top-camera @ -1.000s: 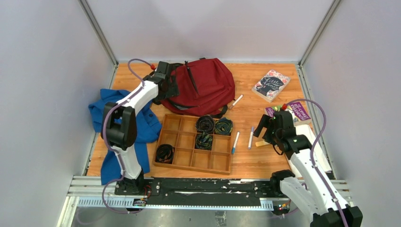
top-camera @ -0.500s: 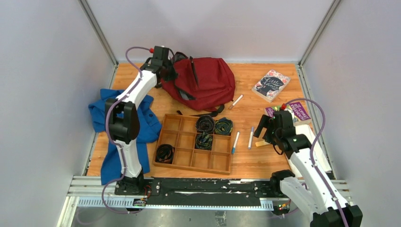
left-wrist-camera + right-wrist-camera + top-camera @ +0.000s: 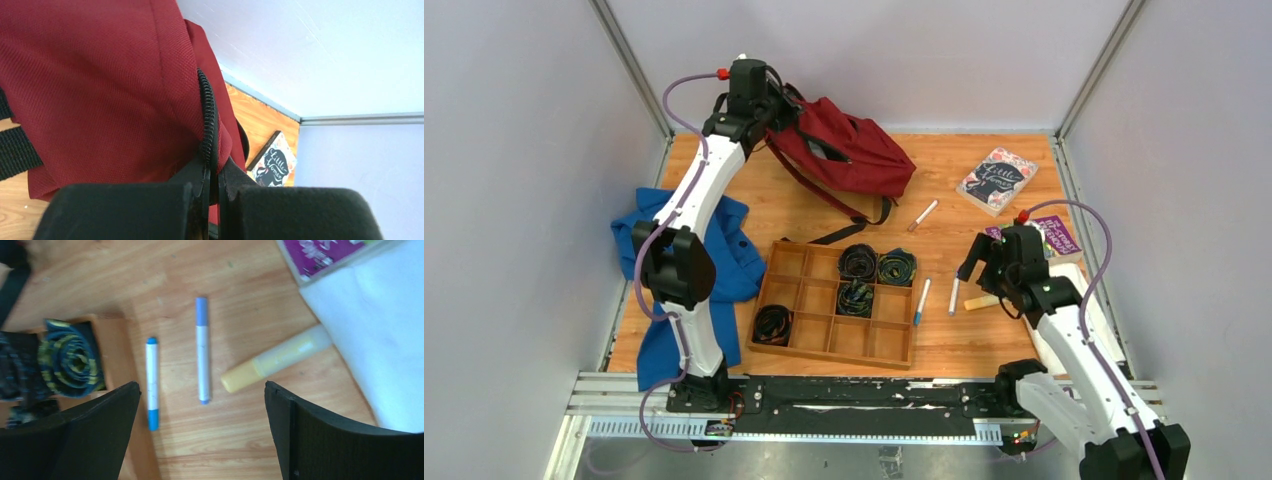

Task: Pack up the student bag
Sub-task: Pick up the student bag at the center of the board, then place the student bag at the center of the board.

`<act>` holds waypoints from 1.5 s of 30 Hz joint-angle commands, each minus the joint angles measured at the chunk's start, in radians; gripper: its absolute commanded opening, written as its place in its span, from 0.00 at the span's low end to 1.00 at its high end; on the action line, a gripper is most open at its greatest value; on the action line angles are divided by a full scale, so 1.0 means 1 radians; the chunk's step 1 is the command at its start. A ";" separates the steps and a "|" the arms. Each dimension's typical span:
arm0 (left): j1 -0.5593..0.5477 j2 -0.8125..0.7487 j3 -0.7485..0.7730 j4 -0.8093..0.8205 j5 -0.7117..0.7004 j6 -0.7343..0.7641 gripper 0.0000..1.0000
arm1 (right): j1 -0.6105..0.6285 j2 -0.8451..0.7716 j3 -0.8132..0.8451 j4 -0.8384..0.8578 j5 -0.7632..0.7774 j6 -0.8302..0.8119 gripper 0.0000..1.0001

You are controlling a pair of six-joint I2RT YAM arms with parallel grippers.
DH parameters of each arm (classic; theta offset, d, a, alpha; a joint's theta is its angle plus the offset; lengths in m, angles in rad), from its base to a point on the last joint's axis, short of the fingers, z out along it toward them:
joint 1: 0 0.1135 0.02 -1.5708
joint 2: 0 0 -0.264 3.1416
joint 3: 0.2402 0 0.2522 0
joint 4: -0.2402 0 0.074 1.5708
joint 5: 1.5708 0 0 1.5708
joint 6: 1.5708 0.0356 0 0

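The student bag (image 3: 854,150), dark red with black straps, hangs tilted at the back left, one side raised off the table. My left gripper (image 3: 769,105) is shut on its upper edge. In the left wrist view the fingers (image 3: 150,210) pinch the red fabric (image 3: 100,75) right at the black zipper (image 3: 207,115). My right gripper (image 3: 979,275) hovers open at the right, above two blue-capped pens (image 3: 152,383) (image 3: 202,350) and a yellow highlighter (image 3: 275,359), with nothing between its fingers.
A wooden compartment tray (image 3: 824,350) with rolled belts (image 3: 879,265) sits front centre. Blue cloth (image 3: 724,260) lies at the left. A patterned book (image 3: 996,180) and a purple book (image 3: 1054,235) lie at the right, beside a white sheet (image 3: 380,340). Another pen (image 3: 924,214) lies near the bag.
My left gripper closed on the bag's edge and rose up and back, lifting that side off the table; the straps now trail down. The right gripper shifted slightly.
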 commanded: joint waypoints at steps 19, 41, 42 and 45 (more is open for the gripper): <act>-0.133 -0.250 -0.195 0.098 0.211 0.035 0.00 | 0.105 1.125 0.923 0.307 -0.447 0.056 0.84; -0.349 -0.486 -0.354 -0.151 0.061 0.336 0.71 | 0.080 1.095 1.040 0.262 -0.437 0.032 0.86; -0.348 -0.492 -0.354 -0.172 0.025 0.371 0.73 | 0.070 1.051 0.990 0.257 -0.423 0.017 0.86; -0.349 -0.516 -0.395 -0.179 -0.001 0.498 0.75 | 0.041 0.922 0.844 0.241 -0.399 -0.002 0.87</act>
